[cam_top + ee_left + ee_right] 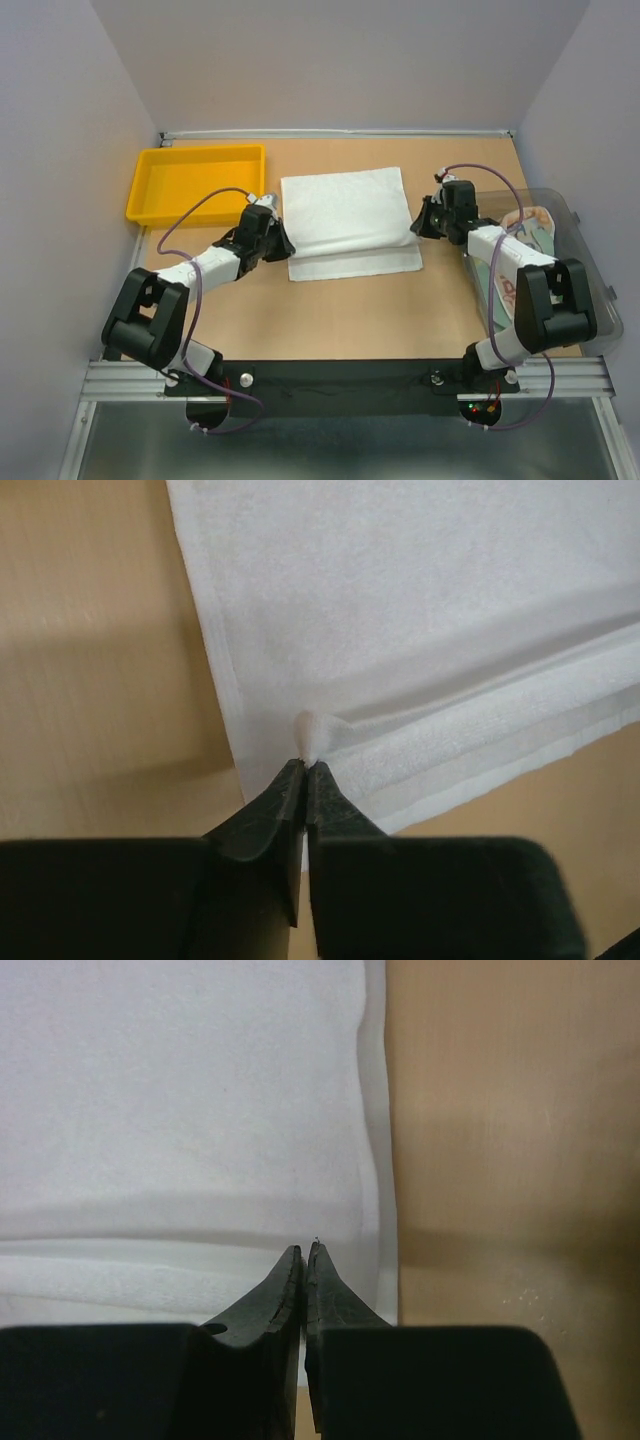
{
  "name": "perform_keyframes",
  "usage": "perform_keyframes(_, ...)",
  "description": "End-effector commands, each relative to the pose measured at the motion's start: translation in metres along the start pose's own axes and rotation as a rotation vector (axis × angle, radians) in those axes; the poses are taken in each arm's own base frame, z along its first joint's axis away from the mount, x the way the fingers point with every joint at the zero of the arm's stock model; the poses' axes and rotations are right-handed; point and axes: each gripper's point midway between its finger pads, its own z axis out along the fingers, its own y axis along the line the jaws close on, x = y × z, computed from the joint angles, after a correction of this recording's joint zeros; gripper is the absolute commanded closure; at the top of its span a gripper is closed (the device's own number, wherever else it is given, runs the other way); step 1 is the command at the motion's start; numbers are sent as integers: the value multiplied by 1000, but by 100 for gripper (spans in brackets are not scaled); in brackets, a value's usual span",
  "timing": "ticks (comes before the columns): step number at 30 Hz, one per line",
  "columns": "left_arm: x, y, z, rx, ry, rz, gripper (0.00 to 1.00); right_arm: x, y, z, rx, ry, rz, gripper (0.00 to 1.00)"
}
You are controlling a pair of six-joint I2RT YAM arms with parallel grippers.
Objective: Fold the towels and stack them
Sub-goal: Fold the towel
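Note:
A plain white towel [345,215] lies in the middle of the table, its upper layer folded over a lower layer that shows along the near edge. My left gripper [283,240] is at the towel's left edge, shut on a small pinch of white cloth that shows at the tips in the left wrist view [305,763]. My right gripper [420,228] is at the towel's right edge, jaws closed over the fold [305,1247]. The white towel partly fills both wrist views [420,610] [180,1110]. A letter-print towel [520,235] lies in the bin.
A yellow plastic tray [196,150] stands at the back left. A clear plastic bin [590,300] sits at the right edge, beside the right arm. Grey walls close the table on three sides.

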Motion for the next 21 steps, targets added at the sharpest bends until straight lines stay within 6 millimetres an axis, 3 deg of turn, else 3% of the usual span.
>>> perform_keyframes(1, 13, 22, 0, -89, -5, -13, 75, 2, -23, 2, 82, -25, 40, 90)
perform_keyframes(2, 12, 23, -3, -89, -12, -20, 64, 5, -20, 1, 70, -18, 51, 76)
perform_keyframes(5, 12, 18, -18, -67, -43, -39, 40, 10, -7, -12, 3, -12, 70, 58)
perform_keyframes(6, 11, 16, -24, -56, -52, -39, 24, 15, -4, -18, -15, -6, 73, 50)
perform_keyframes(7, 10, 11, -30, -41, -66, -36, 17, 17, 2, -24, -48, -2, 68, 47)
perform_keyframes(8, 2, 5, -45, -23, -109, -43, 3, 14, 7, -36, -66, -21, 54, 43)
perform_keyframes(12, -15, -10, -73, 18, -204, -44, 2, 4, 23, -57, -126, -57, -1, 41)
perform_keyframes(14, -24, -17, -75, 32, -220, -32, 2, -8, 27, -59, -130, -83, -27, 41)
perform_keyframes(15, -27, -19, -73, 35, -214, -22, 2, -6, 24, -52, -114, -62, -42, 41)
perform_keyframes(16, -38, -27, -74, 50, -225, 17, 2, -17, 29, -50, -130, -71, -61, 40)
perform_keyframes(17, -33, -26, -67, 37, -177, 33, 2, -18, 32, -47, -147, -59, -87, 38)
perform_keyframes(18, -40, -29, -66, 34, -183, 66, 2, -7, 40, -35, -194, 0, -101, 36)
perform_keyframes(21, -57, -29, -72, -10, -199, 104, 2, -10, 65, -22, -256, 37, -213, 27)
